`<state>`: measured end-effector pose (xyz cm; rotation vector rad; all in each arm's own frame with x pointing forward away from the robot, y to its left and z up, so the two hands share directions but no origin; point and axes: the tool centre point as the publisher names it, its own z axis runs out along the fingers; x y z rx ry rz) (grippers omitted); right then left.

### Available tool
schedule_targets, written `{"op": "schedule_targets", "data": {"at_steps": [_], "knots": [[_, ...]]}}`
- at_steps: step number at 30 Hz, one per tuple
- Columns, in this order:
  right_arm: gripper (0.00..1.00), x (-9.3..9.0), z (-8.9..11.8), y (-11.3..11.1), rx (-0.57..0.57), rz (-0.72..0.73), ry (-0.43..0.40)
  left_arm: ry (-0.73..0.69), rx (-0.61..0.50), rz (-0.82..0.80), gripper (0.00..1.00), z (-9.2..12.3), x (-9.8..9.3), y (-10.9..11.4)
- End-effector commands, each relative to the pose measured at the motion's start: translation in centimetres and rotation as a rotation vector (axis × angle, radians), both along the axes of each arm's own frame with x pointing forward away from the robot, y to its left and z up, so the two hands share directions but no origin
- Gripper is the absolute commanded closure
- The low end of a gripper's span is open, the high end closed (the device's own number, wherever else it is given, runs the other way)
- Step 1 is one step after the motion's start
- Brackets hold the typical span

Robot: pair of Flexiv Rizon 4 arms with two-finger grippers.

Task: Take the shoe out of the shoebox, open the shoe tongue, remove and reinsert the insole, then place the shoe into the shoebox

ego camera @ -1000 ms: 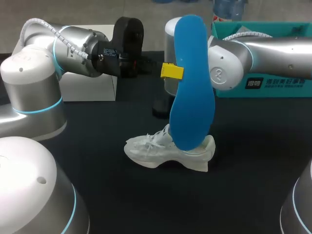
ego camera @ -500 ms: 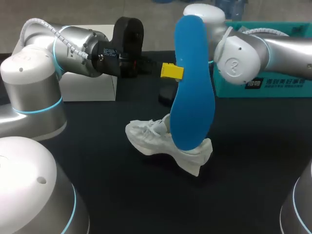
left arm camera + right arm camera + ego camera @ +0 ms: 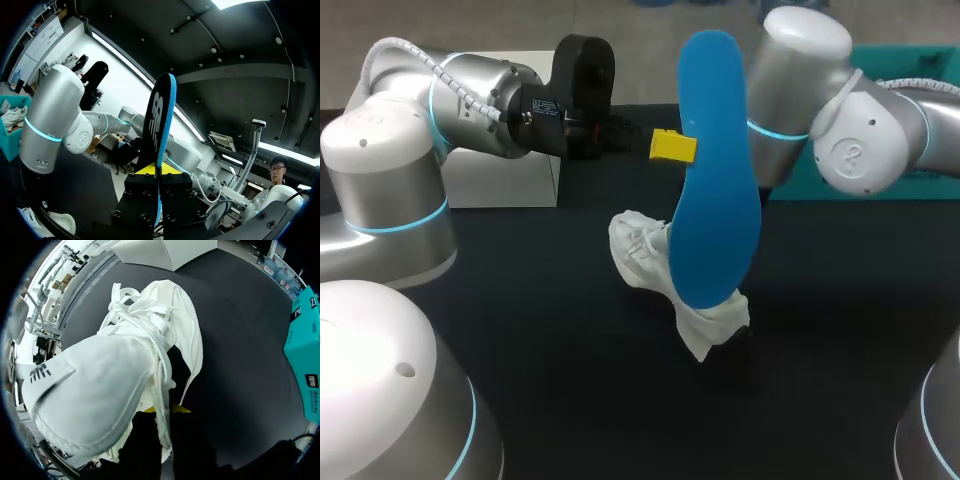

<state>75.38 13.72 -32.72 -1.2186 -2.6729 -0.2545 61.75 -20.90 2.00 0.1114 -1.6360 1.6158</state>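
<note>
A blue insole (image 3: 715, 180) stands upright above the table, and my left gripper (image 3: 672, 147) is shut on its edge. In the left wrist view the insole (image 3: 161, 115) rises edge-on from between the fingers of that gripper (image 3: 156, 170). Behind the insole a white shoe (image 3: 640, 255) hangs tilted over the black table. My right arm comes in from the right, and its gripper is hidden behind the insole in the head view. In the right wrist view the right gripper (image 3: 172, 410) is shut on the shoe (image 3: 125, 355) at its opening, laces and tongue ahead of it.
The teal shoebox (image 3: 905, 62) stands at the back right behind my right arm, also seen beside the shoe (image 3: 305, 360). A white box (image 3: 500, 180) sits at the back left. The black table (image 3: 840, 330) lies bare in front.
My right arm has swung up and turned. The shoe has gone from resting flat on the table to hanging steeply tilted. The left arm and insole have not moved.
</note>
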Motion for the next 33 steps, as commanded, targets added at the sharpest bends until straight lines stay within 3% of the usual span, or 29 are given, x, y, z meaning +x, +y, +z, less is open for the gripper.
{"op": "schedule_targets", "data": {"at_steps": [1, 9, 12, 18, 25, 33], "knots": [[1.00, -0.5, 0.8, 0.6, -0.105, -0.110, -0.035, 0.000, -0.001, 0.000, 1.00, 0.0, 0.0, 0.0], [1.00, -0.5, 0.8, 0.6, -0.105, -0.110, -0.035, 0.000, -0.001, 0.000, 1.00, 0.0, 0.0, 0.0], [1.00, -0.4, 0.1, 0.9, -0.079, -0.304, -0.011, 0.000, -0.001, 0.000, 1.00, 0.0, 0.0, 0.0], [1.00, -1.0, -0.8, 1.9, -0.045, -0.503, 0.020, 0.000, -0.001, 0.000, 1.00, 0.0, 0.0, 0.0], [1.00, -0.8, -1.3, 2.5, -0.073, -0.538, 0.070, 0.000, -0.001, 0.000, 1.00, 0.0, 0.0, 0.0], [1.00, -0.5, -3.1, 1.0, -0.121, -0.558, 0.104, 0.000, -0.001, 0.000, 1.00, 0.0, 0.0, 0.0]]}}
